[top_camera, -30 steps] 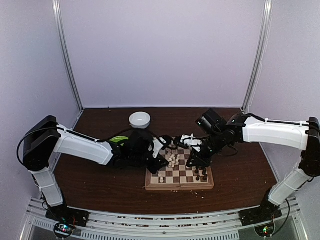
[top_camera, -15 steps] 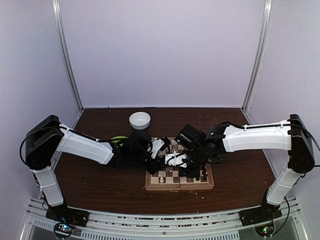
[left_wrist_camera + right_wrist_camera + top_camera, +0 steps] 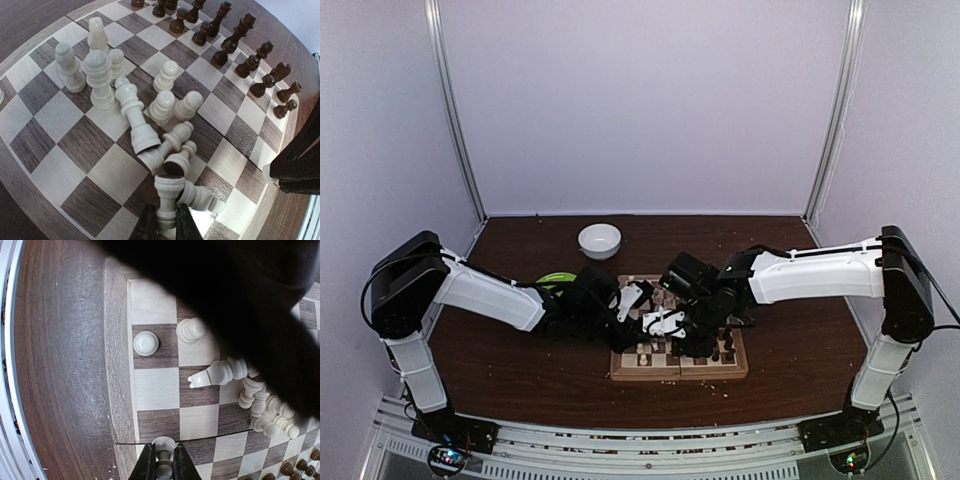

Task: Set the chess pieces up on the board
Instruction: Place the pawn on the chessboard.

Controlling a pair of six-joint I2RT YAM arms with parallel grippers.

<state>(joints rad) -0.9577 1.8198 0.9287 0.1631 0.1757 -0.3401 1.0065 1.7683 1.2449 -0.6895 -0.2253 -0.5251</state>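
A: First entry: the task's things, and where are they?

B: Chess pieces, small turned figurines. Cream-white set [image 3: 134,117]: several toppled in a heap mid-board, a few upright beside it. Dark brown set [image 3: 232,42]: upright, ranked along one end. All are on the square wooden chessboard [image 3: 55,115], which has light and dark chequered squares, a tan border and a centre fold seam. It lies flat on the dark brown wooden table [image 3: 520,380].

A: Hands?

B: Left gripper [image 3: 164,224]: clamped on one cream piece with a flared end [image 3: 168,192], at the heap's near edge. Right gripper [image 3: 162,462]: closed around an upright cream pawn [image 3: 162,446], at the board's border by the fold seam.

A: Near that pawn?

B: One standing cream pawn [image 3: 146,343] on a dark square in the edge row. One cream bishop [image 3: 217,372] on its side.

A: Beyond the board?

B: Round white bowl [image 3: 599,239], behind the board and well apart from it. Round green plate [image 3: 552,279], to the board's left, mostly hidden by the left arm.
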